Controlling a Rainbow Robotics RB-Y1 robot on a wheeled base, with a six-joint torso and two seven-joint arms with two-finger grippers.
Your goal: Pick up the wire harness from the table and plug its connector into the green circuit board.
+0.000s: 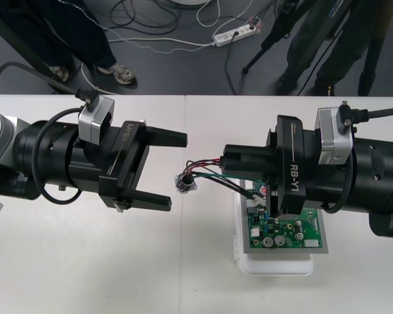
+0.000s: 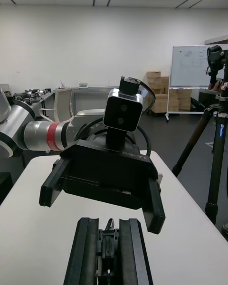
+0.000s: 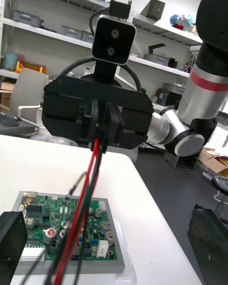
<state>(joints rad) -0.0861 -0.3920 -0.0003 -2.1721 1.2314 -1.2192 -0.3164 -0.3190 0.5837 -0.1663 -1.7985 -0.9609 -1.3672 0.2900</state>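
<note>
wire harness [image 1: 208, 163] clamped in right gripper [image 1: 227, 161]
red, black, green wires, round flanged socket [image 1: 185, 182] at the free end; left gripper [image 1: 177, 170] splayed open.

Wire harness [image 3: 91, 167] (red, black, green) gripped by right pincer [image 1: 228, 161], socket end [image 1: 185, 182] free, beside green circuit board [image 1: 285, 232].

Light table [image 1: 85, 275]; dark floor [image 1: 183, 72] beyond far edge; white power strip [image 1: 235, 34].

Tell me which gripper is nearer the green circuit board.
Right. The right gripper, shut on the harness wires, is over the far edge of the circuit board; the left gripper stands open to the board's left, past the metal socket.
</note>
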